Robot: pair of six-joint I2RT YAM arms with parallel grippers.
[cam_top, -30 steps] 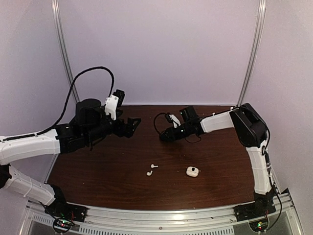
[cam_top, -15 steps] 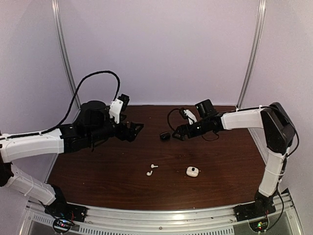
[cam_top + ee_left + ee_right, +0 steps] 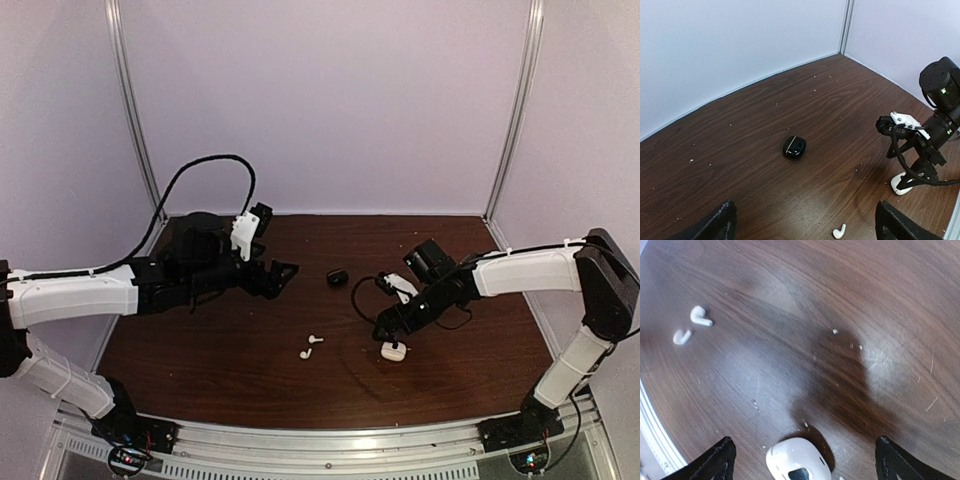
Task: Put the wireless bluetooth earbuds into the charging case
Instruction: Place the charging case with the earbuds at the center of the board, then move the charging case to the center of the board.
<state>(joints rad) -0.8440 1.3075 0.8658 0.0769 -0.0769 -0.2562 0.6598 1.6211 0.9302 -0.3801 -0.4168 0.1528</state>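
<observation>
Top external view: the right fingers (image 3: pixel 388 330) are poised directly over the white charging case (image 3: pixel 393 351), and the two white earbuds (image 3: pixel 310 347) lie near each other on the counter (image 3: pixel 200 350), apart from that case. An off-centre descent is judged likely to skid the light case across the smooth wood, or to knock it towards the earbuds. The left fingers (image 3: pixel 282 270) hang near the black case (image 3: pixel 336 277) and touch nothing. Left wrist view: the left fingers (image 3: pixel 715 225) are spread wide with nothing between them. The black case (image 3: pixel 794 147) sits shut ahead of them, so a premature closure would meet only air. Right wrist view: the right fingers (image 3: pixel 715 460) are fully parted and empty, with the white charging case (image 3: pixel 797 459) between and below them, not yet touched. Whether its lid is open cannot be told. The earbuds (image 3: pixel 701 316) are small and glossy, so a slip from the grip is judged a risk.
</observation>
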